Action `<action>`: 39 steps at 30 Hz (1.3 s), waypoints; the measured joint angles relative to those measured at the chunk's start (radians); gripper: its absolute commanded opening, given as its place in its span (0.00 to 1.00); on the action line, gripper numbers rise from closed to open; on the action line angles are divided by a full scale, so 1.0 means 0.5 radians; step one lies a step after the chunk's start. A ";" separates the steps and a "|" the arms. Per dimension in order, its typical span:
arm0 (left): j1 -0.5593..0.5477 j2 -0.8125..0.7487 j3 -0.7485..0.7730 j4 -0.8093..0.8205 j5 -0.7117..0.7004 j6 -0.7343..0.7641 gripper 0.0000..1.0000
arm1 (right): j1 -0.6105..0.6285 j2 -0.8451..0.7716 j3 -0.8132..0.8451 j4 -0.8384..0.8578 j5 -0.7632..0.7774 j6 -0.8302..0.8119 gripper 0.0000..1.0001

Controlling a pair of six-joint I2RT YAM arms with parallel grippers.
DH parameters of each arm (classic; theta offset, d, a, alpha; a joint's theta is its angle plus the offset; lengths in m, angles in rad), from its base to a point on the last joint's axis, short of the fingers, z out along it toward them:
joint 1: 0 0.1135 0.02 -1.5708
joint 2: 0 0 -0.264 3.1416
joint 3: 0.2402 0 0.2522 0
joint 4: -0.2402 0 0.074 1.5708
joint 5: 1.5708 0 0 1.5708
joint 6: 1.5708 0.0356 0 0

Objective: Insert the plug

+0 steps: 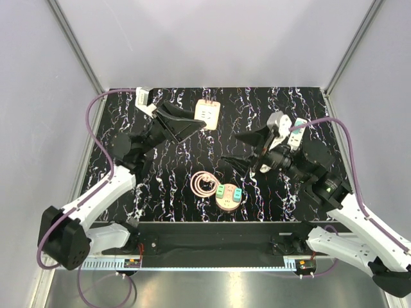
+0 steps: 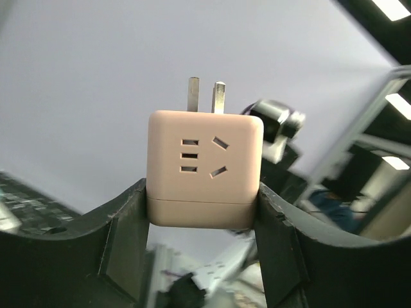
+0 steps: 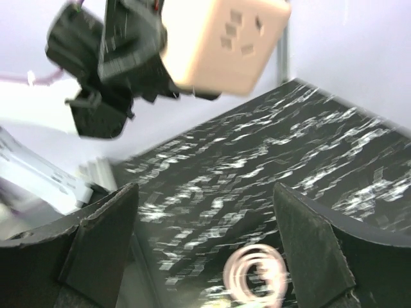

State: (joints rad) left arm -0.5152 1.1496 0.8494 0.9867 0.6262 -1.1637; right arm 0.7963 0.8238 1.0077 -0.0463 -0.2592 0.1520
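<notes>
Black fingers [image 2: 122, 237] of my left hand [image 2: 203, 199] pinched the pink plug [image 2: 204, 167] up off the table [image 1: 160, 192], prongs [image 2: 193, 94] pointing straight out past them. My right hand [image 3: 205, 205] hung open and empty, nearer the round socket [image 1: 228, 196] lying low before it.

No writing, brand, number or sign can be read anywhere: the plug cube [image 2: 204, 170] shows only bare slots on its pink face, and the small green pieces on the disc [image 1: 226, 204] are too small to tell whether they carry any marking.
</notes>
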 measured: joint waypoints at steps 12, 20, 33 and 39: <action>0.000 0.154 0.095 0.426 0.282 -0.658 0.00 | 0.001 0.011 -0.130 0.412 -0.087 -1.205 0.91; -0.019 0.166 0.059 0.462 0.347 -0.761 0.00 | 0.001 0.152 -0.111 0.502 -0.199 -1.647 0.90; -0.029 0.272 0.001 0.512 0.365 -0.819 0.00 | 0.001 0.204 -0.003 0.570 -0.311 -1.832 0.85; -0.047 0.342 0.001 0.542 0.349 -0.872 0.01 | 0.001 0.217 -0.004 0.564 -0.408 -1.840 0.52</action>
State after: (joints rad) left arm -0.5385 1.3205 0.8497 1.2575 0.8009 -1.5997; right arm 0.7967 0.9325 1.0058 0.2356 -0.4633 -0.7681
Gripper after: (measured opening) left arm 0.606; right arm 0.676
